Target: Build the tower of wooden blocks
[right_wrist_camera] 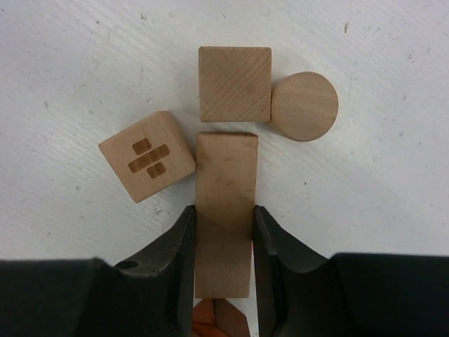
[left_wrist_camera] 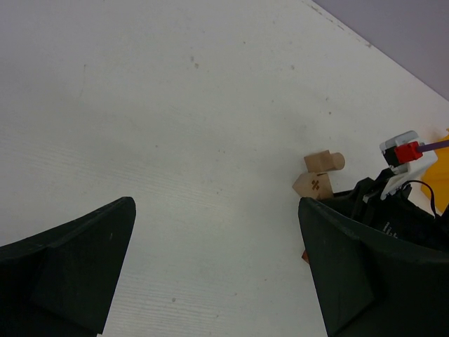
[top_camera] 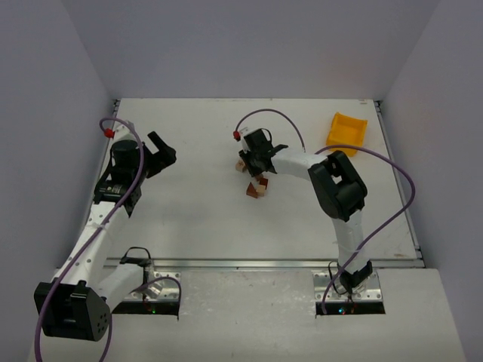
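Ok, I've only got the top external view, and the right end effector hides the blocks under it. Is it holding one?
Observer: Yes. In the right wrist view the right end effector is shut on a pale flat bar, one finger on each long side.
Operator: What's just past the bar's far end?
Observer: A pale square block, lined up with the bar, only a thin seam between them.
Operator: Anything else close by?
Observer: A round-faced piece touches the square block's side, and a cube with a printed mark sits turned at an angle by the bar's far corner.
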Tool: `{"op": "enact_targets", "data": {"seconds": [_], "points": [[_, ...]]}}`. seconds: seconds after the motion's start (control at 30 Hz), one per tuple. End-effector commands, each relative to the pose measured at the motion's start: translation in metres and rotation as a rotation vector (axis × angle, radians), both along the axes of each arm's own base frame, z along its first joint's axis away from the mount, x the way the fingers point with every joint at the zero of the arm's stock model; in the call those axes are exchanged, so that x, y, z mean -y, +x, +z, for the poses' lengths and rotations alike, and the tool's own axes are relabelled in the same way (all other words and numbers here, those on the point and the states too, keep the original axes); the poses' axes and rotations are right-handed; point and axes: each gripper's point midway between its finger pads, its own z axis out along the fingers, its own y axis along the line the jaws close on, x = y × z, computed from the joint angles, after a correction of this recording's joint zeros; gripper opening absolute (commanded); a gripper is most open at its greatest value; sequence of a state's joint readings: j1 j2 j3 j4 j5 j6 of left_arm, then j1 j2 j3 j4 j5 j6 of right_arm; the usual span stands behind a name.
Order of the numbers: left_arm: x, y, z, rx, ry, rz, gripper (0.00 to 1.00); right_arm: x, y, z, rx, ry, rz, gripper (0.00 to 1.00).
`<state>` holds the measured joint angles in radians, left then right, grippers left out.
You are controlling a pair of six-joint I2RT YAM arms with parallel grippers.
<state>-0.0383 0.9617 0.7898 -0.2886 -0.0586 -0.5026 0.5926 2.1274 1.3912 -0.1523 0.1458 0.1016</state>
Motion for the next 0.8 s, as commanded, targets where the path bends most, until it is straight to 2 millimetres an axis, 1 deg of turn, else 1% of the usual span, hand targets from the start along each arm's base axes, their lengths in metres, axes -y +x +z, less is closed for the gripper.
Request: {"op": "enact_targets", "data": {"seconds": [0.0, 0.07, 0.1, 0.17, 0.2, 0.23, 0.3, 0.33, 0.4, 0.43, 0.5, 0.6, 0.7, 0.73, 0.77], "points": [[-0.002, 0.006, 0.01, 0.043, -0.006, 0.004, 1.0, -0.019, 0.002, 0.047, 0.064, 0.057, 0.114, 0.03], [-0.001, 0.006, 0.01, 0.042, -0.005, 0.003, 1.0, -0.024, -0.001, 0.064, 0.093, 0.076, 0.173, 0.02], [-0.001, 0.006, 0.009, 0.042, -0.006, 0.001, 1.0, -0.025, -0.001, 0.083, 0.133, 0.083, 0.213, 0.02], [-0.001, 0.006, 0.009, 0.042, -0.007, -0.001, 1.0, -0.032, -0.006, 0.105, 0.165, 0.11, 0.284, 0.02], [-0.001, 0.006, 0.009, 0.042, -0.007, -0.001, 1.0, -0.04, -0.015, 0.119, 0.171, 0.144, 0.356, 0.02], [-0.001, 0.005, 0.01, 0.043, -0.007, -0.002, 1.0, -0.048, -0.026, 0.128, 0.18, 0.154, 0.449, 0.02], [0.0, 0.005, 0.011, 0.047, -0.009, -0.003, 1.0, -0.059, -0.046, 0.135, 0.185, 0.156, 0.571, 0.03], [0.0, 0.005, 0.012, 0.051, -0.01, -0.003, 1.0, -0.065, -0.057, 0.136, 0.202, 0.136, 0.662, 0.04], [0.002, 0.005, 0.014, 0.055, -0.014, -0.013, 1.0, -0.078, -0.069, 0.133, 0.221, 0.106, 0.761, 0.04], [0.002, 0.005, 0.016, 0.056, -0.016, -0.017, 1.0, -0.082, -0.072, 0.131, 0.221, 0.098, 0.785, 0.04], [0.003, 0.004, 0.016, 0.054, -0.017, -0.019, 1.0, -0.1, -0.069, 0.129, 0.207, 0.1, 0.811, 0.04], [-0.004, 0.002, 0.018, 0.053, -0.007, 0.016, 1.0, -0.13, -0.064, 0.124, 0.182, 0.114, 0.854, 0.04], [-0.007, -0.001, 0.023, 0.066, 0.0, 0.034, 1.0, -0.149, -0.072, 0.11, 0.137, 0.12, 0.935, 0.04], [-0.007, -0.002, 0.022, 0.065, 0.0, 0.035, 1.0, -0.151, -0.076, 0.11, 0.125, 0.13, 0.951, 0.04], [-0.007, -0.003, 0.023, 0.07, -0.002, 0.037, 1.0, -0.156, -0.081, 0.103, 0.109, 0.127, 0.984, 0.05]]}}
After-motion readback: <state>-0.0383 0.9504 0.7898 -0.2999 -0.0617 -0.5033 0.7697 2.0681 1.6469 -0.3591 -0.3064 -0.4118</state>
